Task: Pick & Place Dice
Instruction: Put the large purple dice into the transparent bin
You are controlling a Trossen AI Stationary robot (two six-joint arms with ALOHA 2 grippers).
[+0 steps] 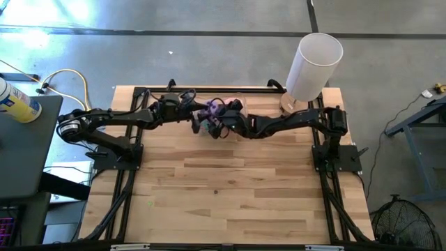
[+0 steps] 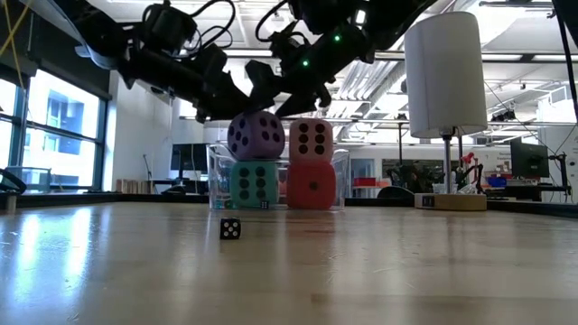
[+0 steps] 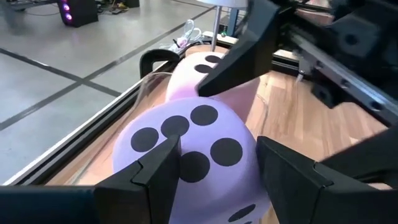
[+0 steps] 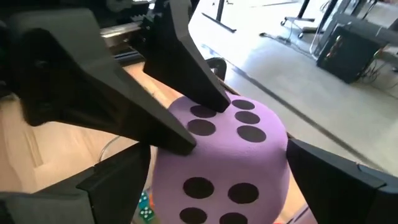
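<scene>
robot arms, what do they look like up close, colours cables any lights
Both arms are matte black, built of jointed segments. The left gripper and the right gripper each end in two flat, angular black jaws that taper to wedge tips. Loose black cables loop around the wrists. In the low view small green lights glow on one arm's wrist. No other markings are readable.

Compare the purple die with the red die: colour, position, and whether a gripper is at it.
The purple die is purple; the red die is red. The purple one is held above the teal die, while the red one is in the bottom row under the pink die. The left gripper straddles the purple die; no gripper is at the red one. Both are soft cubes with dark pips.
</scene>
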